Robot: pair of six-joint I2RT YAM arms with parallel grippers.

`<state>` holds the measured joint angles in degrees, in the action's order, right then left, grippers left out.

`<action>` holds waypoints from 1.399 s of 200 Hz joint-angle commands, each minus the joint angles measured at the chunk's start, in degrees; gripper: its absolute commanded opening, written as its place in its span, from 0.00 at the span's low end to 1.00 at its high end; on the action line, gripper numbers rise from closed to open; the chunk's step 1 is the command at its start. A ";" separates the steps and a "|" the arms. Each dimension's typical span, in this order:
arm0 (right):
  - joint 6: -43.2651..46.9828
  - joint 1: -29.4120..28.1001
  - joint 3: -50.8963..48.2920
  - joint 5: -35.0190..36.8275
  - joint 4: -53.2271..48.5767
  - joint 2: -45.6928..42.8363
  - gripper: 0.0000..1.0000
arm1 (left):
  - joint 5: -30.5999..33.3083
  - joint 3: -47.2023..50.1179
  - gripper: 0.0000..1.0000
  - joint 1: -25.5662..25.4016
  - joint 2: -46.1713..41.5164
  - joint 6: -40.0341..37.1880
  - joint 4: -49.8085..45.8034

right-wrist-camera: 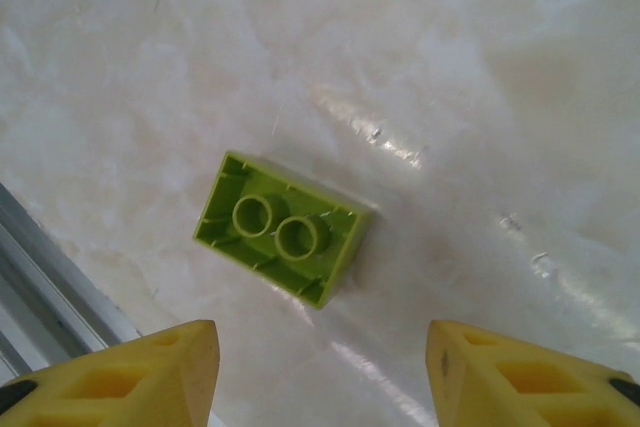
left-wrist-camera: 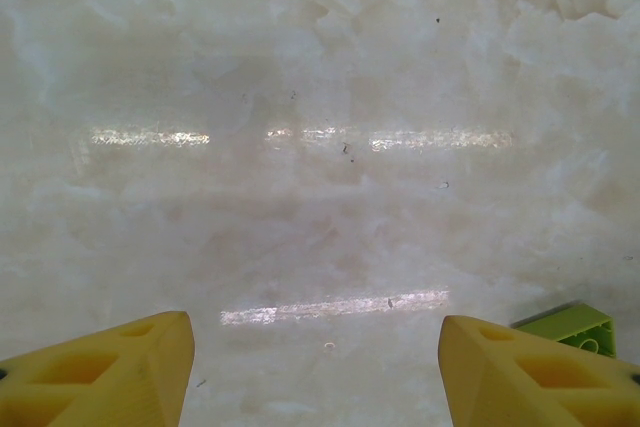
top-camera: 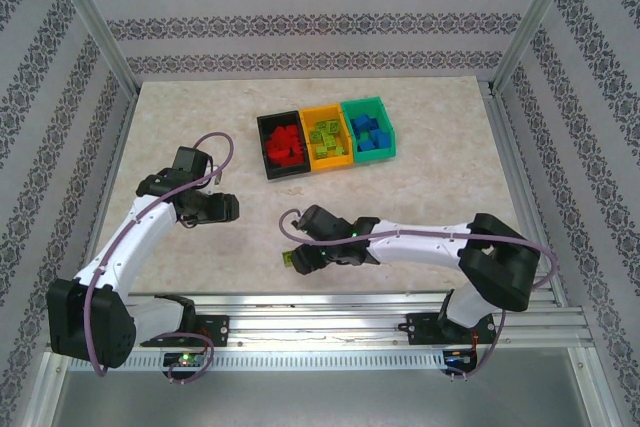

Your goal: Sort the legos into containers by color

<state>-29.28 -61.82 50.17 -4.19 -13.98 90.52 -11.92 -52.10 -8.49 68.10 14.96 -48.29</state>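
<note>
Right gripper (right-wrist-camera: 320,339) hangs partly open and empty over a lime green lego (right-wrist-camera: 285,227) lying upside down on the table (right-wrist-camera: 480,97), near the front rail (right-wrist-camera: 40,282); left gripper (left-wrist-camera: 315,332) parted over bare table, holding nothing; bins (top-camera: 333,161) side by side, holding red, green and blue bricks.

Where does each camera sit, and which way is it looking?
Top view: high behind the robot, looking down at table, containers, left arm and right arm.
Left wrist: on the left arm, looking down at the table past the left gripper.
Right wrist: looking down past the right gripper at a lime green lego.
Shared: top view shows that lego too.
</note>
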 commanded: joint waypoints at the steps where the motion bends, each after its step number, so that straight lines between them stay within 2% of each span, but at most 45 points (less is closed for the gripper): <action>1: -3.11 -1.50 2.76 2.60 -1.59 2.81 0.61 | 0.32 0.50 0.66 0.63 -0.87 -0.46 0.94; 115: -4.88 -3.63 10.40 2.86 -2.25 11.69 0.68 | 0.36 0.47 0.66 0.64 -0.81 -0.40 0.94; 177: -2.24 -5.99 16.62 7.91 -8.72 16.26 0.68 | 0.44 0.57 0.66 0.58 -0.85 -0.37 0.97; 214: -1.09 -7.31 18.90 9.69 -11.44 18.49 0.65 | 0.51 0.56 0.66 0.54 -0.84 -0.37 0.97; 280: -0.01 -7.12 17.88 11.88 -10.66 16.33 0.50 | 0.67 0.58 0.66 0.57 -0.61 -0.42 0.94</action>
<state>-30.28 -68.88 67.77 4.67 -23.44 108.25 -11.92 -52.07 -8.49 68.10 14.96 -48.16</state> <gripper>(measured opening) 0.515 0.659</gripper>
